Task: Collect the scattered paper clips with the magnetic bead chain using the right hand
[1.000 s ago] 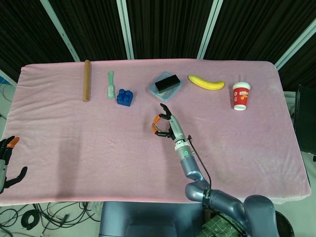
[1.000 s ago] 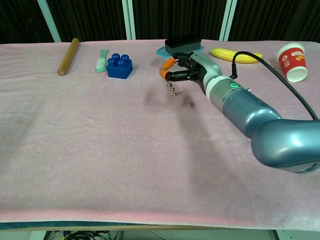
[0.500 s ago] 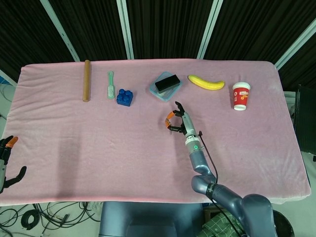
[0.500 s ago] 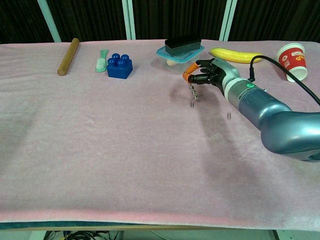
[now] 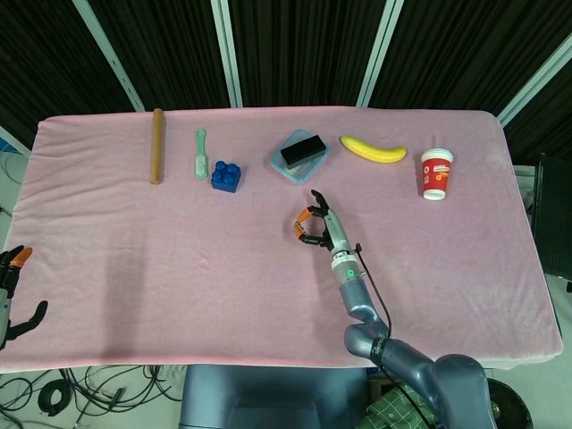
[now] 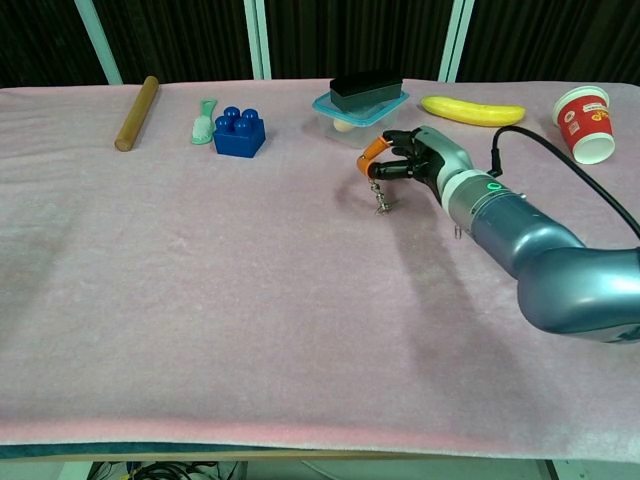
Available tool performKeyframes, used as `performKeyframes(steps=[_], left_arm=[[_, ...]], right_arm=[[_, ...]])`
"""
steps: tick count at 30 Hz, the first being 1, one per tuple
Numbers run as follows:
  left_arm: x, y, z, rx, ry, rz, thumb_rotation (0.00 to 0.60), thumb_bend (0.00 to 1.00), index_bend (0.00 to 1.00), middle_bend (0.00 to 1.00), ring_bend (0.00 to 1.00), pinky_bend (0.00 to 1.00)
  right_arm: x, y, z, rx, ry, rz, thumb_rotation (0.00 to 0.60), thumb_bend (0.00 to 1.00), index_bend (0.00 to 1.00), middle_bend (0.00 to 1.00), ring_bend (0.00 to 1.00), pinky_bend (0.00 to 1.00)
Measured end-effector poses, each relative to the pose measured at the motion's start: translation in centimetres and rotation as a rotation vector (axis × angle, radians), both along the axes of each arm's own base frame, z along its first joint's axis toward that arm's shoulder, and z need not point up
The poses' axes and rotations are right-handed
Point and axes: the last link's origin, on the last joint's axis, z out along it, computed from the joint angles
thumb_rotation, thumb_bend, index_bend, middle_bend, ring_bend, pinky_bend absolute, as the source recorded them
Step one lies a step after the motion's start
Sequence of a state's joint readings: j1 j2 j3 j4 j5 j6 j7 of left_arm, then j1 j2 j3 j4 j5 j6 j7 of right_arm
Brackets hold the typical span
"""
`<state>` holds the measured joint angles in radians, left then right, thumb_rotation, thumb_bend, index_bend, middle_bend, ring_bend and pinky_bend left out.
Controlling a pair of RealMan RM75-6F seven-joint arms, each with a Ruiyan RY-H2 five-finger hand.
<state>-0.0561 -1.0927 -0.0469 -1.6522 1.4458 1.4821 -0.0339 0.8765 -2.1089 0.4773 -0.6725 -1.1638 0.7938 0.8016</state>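
My right hand hovers over the middle of the pink cloth and pinches the top of the magnetic bead chain between orange-tipped fingers. The short chain hangs straight down. Its lower end reaches the cloth where a paper clip lay, and small metal bits cluster there. Another paper clip lies on the cloth just beside my right forearm. My left hand is raised above the table's near left edge, fingers apart, holding nothing.
Along the far side of the pink cloth stand a wooden stick, a green brush, a blue toy block, a clear box with a black item, a banana and a red cup.
My right hand swung right with the dangling chain, then came back slightly left and lower. The chain's end now meets the spot of the clip that lay loose below it.
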Motion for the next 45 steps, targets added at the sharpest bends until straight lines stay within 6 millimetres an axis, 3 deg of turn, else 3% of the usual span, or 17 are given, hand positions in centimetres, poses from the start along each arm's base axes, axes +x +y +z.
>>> performKeyframes(steps=[9, 23, 33, 45], left_arm=[[0.0, 0.0, 0.0, -0.002, -0.001, 0.002, 0.600, 0.35, 0.09, 0.04, 0.00, 0.00], [0.0, 0.0, 0.0, -0.005, 0.005, 0.000, 0.600, 0.35, 0.09, 0.04, 0.00, 0.00], [0.1, 0.0, -0.1, -0.002, 0.014, -0.001, 0.600, 0.35, 0.09, 0.04, 0.00, 0.00], [0.1, -0.1, -0.1, 0.000, 0.014, -0.001, 0.600, 0.35, 0.09, 0.04, 0.00, 0.00]], right_arm=[[0.1, 0.3, -0.3, 0.000, -0.014, -0.006, 0.600, 0.37, 0.64, 0.00, 0.00, 0.17], [0.7, 2.0, 3.1, -0.052, -0.052, 0.076, 0.600, 0.37, 0.64, 0.00, 0.00, 0.17], [-3.6, 4.9, 5.2, -0.049, -0.021, 0.019, 0.600, 0.37, 0.64, 0.00, 0.00, 0.17], [-5.2, 4.7, 4.8, -0.053, -0.013, 0.003, 0.600, 0.37, 0.64, 0.00, 0.00, 0.17]])
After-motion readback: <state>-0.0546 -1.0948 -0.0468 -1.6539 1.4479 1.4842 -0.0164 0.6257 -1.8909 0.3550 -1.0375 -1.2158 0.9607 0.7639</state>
